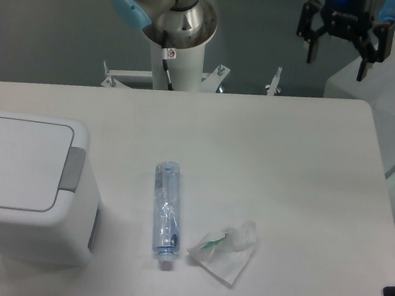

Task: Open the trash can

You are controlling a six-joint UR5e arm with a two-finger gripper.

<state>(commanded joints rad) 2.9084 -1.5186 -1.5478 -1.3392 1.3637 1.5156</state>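
The big white trash can (24, 186) sits at the left edge of the desk (289, 150) with its lid shut. A clear bottle (164, 214) and a crumpled wrapper (224, 248) lie beside it. The hand (339, 62) hangs high up, far away, fingers spread and holding nothing.

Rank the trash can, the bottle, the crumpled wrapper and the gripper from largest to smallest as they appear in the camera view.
1. trash can, clearly largest.
2. bottle, gripper and wrapper look roughly alike in extent. The gripper hangs raised at the table's far edge, so its size cannot be ranked fairly.
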